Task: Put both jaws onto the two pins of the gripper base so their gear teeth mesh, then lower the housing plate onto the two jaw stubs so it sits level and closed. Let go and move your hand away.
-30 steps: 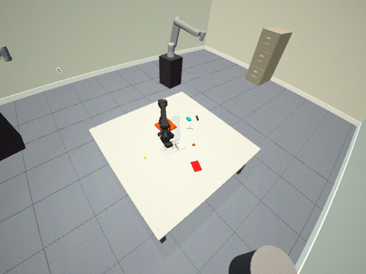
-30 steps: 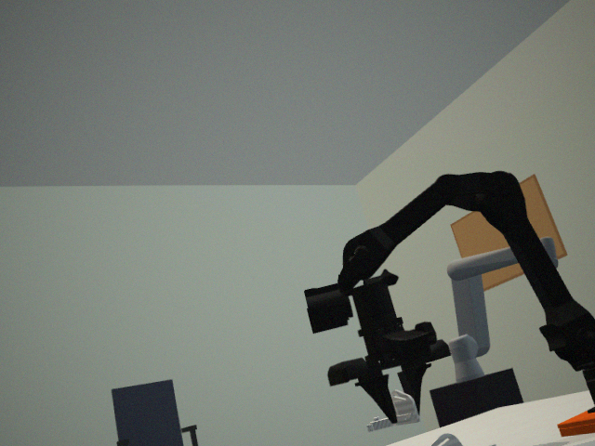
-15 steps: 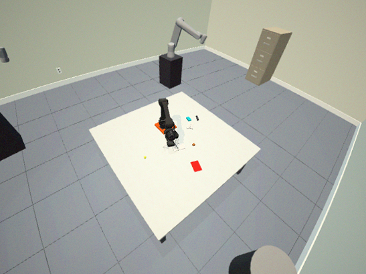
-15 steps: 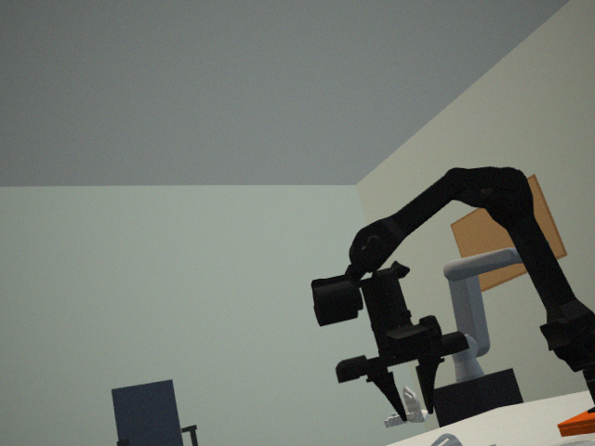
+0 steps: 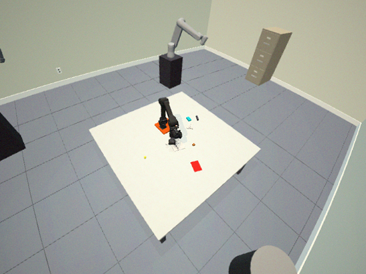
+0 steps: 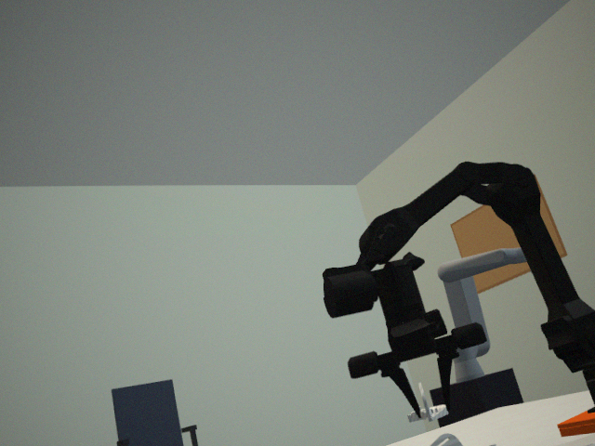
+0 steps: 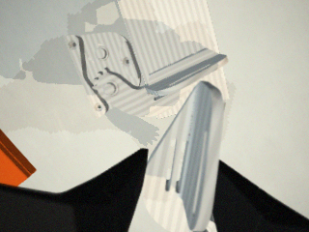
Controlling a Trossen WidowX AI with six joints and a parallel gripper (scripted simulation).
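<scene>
White tabletop [image 5: 165, 195] [image 6: 519, 414] [image 7: 270, 97] spreads under the gripper [image 5: 177, 143] [image 6: 433, 413] [image 7: 177, 159], which grips a pale piece [image 6: 438, 412] [image 7: 195, 159], probably a jaw; the pinned base lies beyond its fingertips. The black arm [image 5: 172, 118] [image 6: 507, 191] arches downward.

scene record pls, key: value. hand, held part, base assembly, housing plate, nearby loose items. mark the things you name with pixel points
hand: shut on the pale jaw [image 6: 413, 416] [image 7: 193, 159], above the table [image 5: 163, 213]
held part: slotted, between the black fingertips, not on the base
base assembly: pale plate [image 7: 103, 68] with round bosses, ahead of the held jaw in the wrist view
second long part: pale bar [image 7: 188, 74] reaching out from the plate; seating cannot be told
housing plate: cannot be identified for sure
loose items: red rectangle [image 5: 196, 166], cyan block [image 5: 189, 119], small yellow item [image 5: 144, 157], small orange-brown item [image 5: 193, 144]
</scene>
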